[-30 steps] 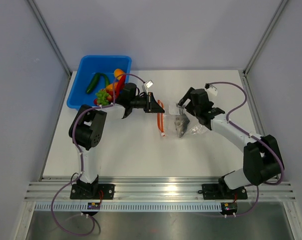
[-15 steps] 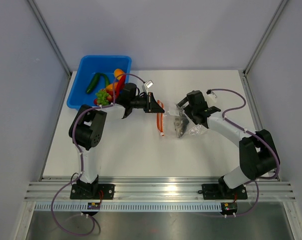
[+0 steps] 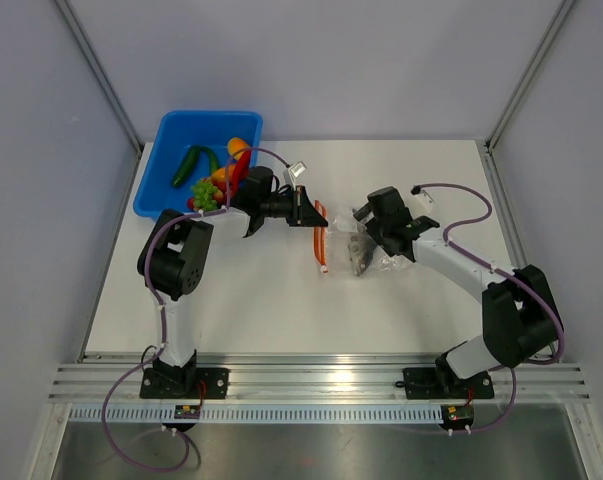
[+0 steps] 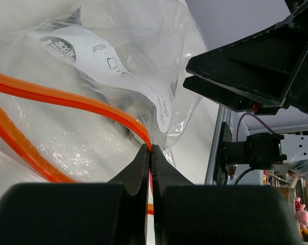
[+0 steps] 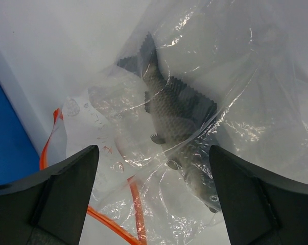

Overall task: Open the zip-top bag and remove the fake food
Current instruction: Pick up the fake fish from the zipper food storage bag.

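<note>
Left jaws pinched shut on the orange-red zip strip (image 4: 67, 98) of the small crinkly clear plastic zip-top bag (image 3: 389, 263), which lies mid-worktop (image 3: 261, 300); right jaws gape wide just above it, gripping nothing. Bag mouth looks parted, and most of the small plastic toy foods (image 3: 216, 178) sit in the blue plastic tub (image 3: 196, 116). Left to do, by my reckoning: the grey plastic fish (image 5: 176, 127), alone inside the bag.

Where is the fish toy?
Seen from above, the grey fish lies inside the zip-top bag at mid-table, next to the open right claw.
</note>
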`<state>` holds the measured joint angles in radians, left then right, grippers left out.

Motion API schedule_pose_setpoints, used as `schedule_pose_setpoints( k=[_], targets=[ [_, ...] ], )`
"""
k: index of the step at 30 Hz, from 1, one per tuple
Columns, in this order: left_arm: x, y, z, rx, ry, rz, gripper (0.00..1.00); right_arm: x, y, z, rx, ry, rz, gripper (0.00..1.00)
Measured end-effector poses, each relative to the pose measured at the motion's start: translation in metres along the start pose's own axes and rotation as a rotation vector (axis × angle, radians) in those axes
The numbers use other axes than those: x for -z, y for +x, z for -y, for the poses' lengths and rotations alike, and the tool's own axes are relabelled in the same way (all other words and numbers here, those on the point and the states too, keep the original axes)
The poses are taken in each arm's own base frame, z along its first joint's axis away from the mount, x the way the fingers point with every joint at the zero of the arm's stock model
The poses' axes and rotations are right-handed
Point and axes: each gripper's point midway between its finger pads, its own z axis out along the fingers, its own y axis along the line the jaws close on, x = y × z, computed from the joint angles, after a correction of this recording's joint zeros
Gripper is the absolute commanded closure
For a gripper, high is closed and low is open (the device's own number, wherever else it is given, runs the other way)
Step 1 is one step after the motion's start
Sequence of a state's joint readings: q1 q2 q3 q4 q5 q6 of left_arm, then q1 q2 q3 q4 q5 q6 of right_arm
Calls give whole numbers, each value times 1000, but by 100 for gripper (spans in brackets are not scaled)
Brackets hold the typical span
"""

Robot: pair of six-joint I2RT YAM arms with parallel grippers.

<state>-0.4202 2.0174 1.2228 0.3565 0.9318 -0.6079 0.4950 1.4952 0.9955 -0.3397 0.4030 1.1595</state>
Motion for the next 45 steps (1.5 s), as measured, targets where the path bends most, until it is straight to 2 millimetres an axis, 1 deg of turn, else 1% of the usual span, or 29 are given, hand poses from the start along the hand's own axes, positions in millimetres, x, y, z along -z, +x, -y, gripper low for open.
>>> schedule_pose_setpoints(
  k=[3,6,11,13,14,16,19,22,24,27,30,32,35,37,42,45],
  targets=[
    [0,1,-1,-1,-3,-2,100,1,-3,2,44,-2,12,4],
    [0,2,-2,-2,-7,-6,100,8,-14,-1,174,-32,50,3],
    [1,4,-5,-9,-24,-13,100,36,-42,-14,441,-129,139,2],
    [2,7,-8,-7,-34,-21,100,45,-50,-18,521,-150,160,2],
    [2,7,-8,-4,-39,-26,100,48,-51,-21,557,-164,159,1],
    [3,5,-9,-3,-46,-26,100,52,-47,-33,641,-225,132,1],
    [6,-2,-10,-16,-49,-19,100,55,-40,-55,776,-321,97,1],
    [12,-11,-13,-25,-62,-9,100,55,-43,-76,918,-369,92,1],
    [16,-16,-17,-33,-71,-2,100,54,-46,-82,1009,-370,94,0],
    [22,-20,-21,-39,-88,-5,100,49,-45,-77,1092,-344,66,1],
    [25,-23,-22,-46,-100,-15,100,45,-30,-65,1135,-354,-8,1],
    [26,-24,-22,-52,-104,-22,100,40,-20,-54,1150,-353,-44,1],
    [28,-24,-23,-54,-109,-30,100,32,-7,-31,1174,-308,-106,3],
    [29,-26,-24,-52,-111,-33,99,29,-1,-22,1189,-287,-128,4],
    [31,-27,-29,-46,-119,-36,97,22,14,-15,1252,-243,-143,4],
    [32,-26,-30,-43,-121,-40,97,11,29,-7,1327,-199,-161,4]
  ],
)
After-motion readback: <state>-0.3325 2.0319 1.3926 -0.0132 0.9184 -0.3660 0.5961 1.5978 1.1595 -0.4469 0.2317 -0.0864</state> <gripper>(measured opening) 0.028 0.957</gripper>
